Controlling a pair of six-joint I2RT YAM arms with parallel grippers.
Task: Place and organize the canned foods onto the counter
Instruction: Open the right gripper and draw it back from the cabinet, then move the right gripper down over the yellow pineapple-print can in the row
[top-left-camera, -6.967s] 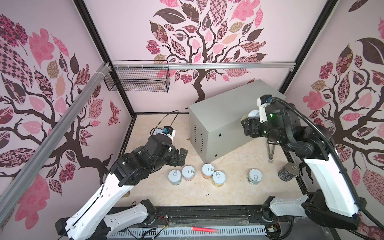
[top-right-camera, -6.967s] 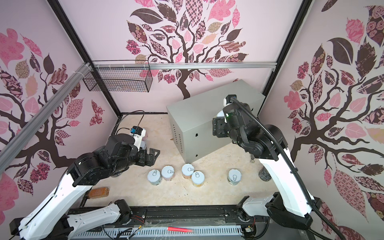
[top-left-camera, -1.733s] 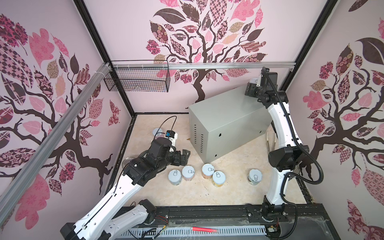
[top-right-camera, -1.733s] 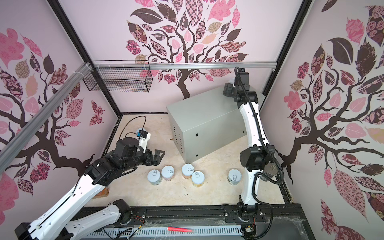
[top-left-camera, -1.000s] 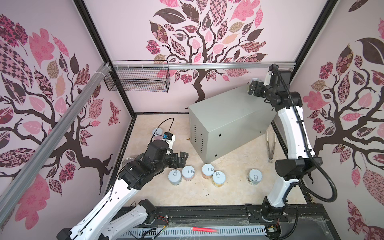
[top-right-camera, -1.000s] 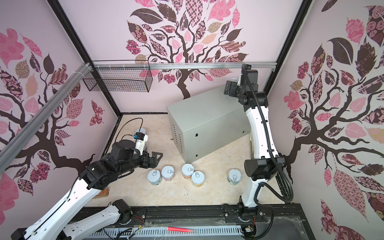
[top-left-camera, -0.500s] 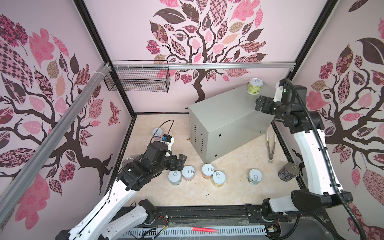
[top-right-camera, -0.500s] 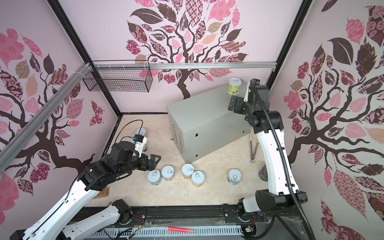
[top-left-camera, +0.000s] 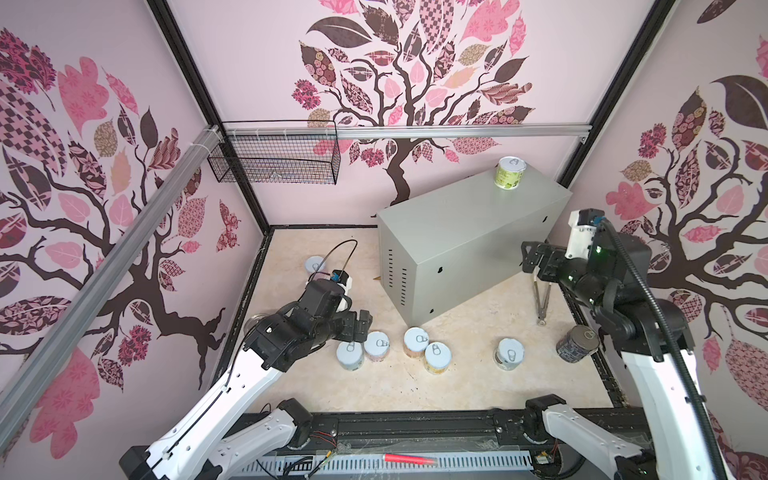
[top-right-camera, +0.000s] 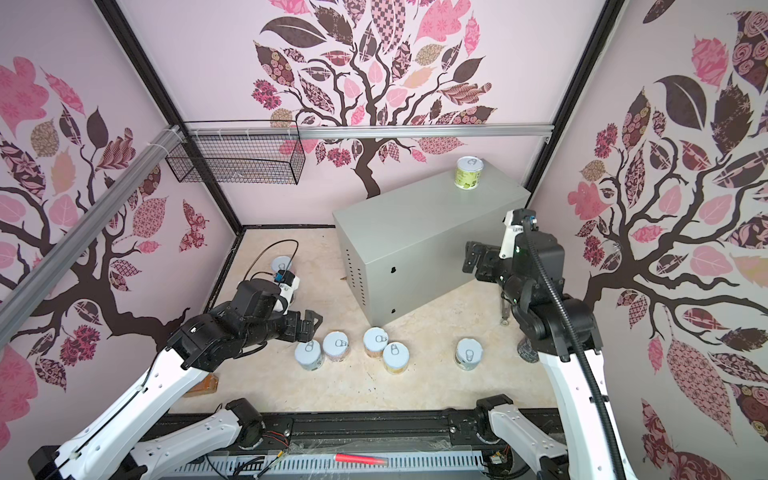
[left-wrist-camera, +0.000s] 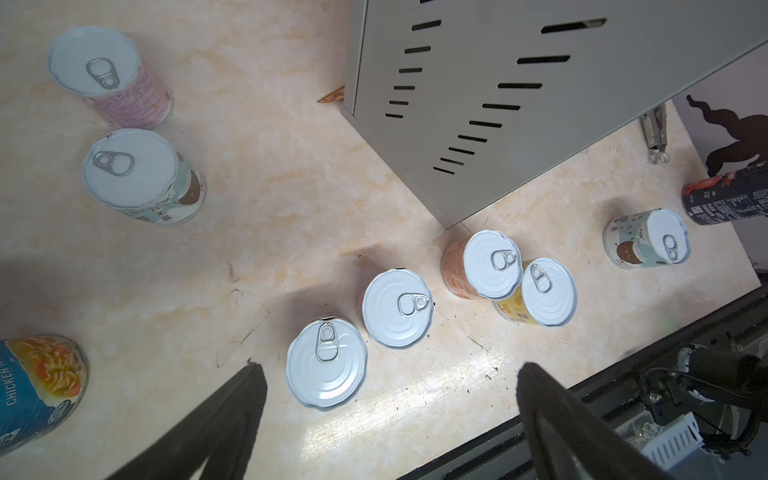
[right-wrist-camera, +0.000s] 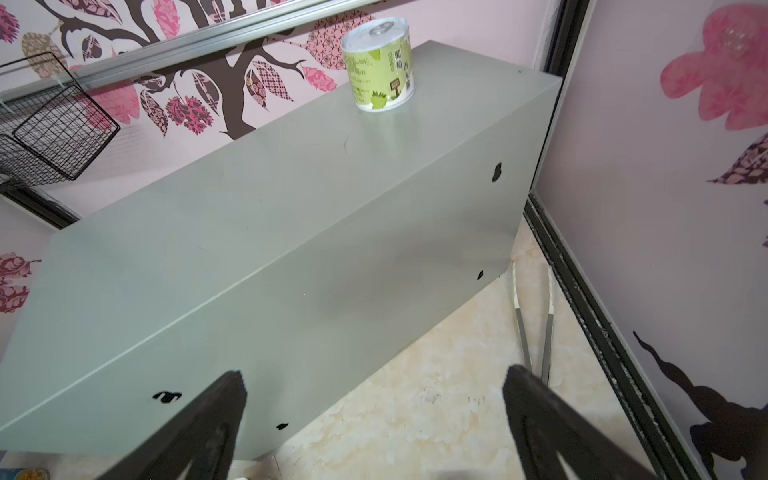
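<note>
left hand (top-left-camera: 360, 323) spread — empty | right hand (top-left-camera: 530, 257) spread | green can (top-left-camera: 510, 172) on counter (top-left-camera: 465, 220)

One can (top-left-camera: 509, 173) atop counter (top-left-camera: 465, 220), far corner

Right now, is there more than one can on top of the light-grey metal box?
No, only one green-labelled can stands on the light-grey metal box.

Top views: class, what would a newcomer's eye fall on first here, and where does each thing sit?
A lone green-labelled can stands upright on the grey counter, near its far right corner. On the floor before the counter, four pale-lidded cans stand close together, with the open left end effector just beside them.
</note>
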